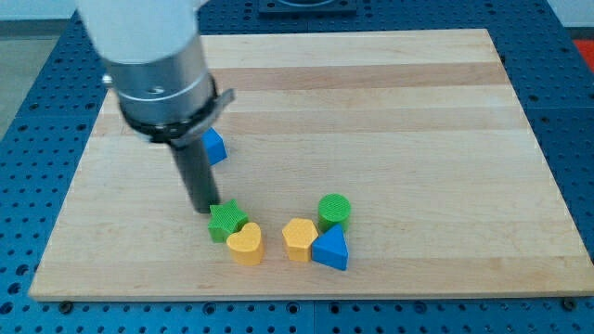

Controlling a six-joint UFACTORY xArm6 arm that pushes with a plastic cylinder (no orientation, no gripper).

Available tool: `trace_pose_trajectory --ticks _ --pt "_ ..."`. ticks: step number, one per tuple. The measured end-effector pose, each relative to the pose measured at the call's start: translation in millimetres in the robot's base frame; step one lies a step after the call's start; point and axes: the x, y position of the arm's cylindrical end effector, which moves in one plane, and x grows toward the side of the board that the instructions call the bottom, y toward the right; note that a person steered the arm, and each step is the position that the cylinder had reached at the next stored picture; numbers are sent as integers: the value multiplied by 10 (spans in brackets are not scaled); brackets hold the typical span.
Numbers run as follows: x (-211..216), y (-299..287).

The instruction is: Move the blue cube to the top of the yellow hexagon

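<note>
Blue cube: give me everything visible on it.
The blue cube is partly hidden behind the rod; a large part shows to the view's right of it. Matte blue, looks like plastic, lying flat on the wooden board, no other block touching. My tip is below it, at the green star.

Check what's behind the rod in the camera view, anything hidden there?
Behind the rod, the blue cube shows only its right part; its left side is covered. My tip sits just left of the green star, hiding a strip of board.
</note>
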Motion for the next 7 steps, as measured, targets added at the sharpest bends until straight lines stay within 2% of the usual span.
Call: trace_pose_trajectory --ticks 1,2,4,5,6,7 --pt "-292 -347" --pt "-765 -349" --pt "-992 -274" --pt "-1131 26" --pt "-1157 287" --pt "-951 351"
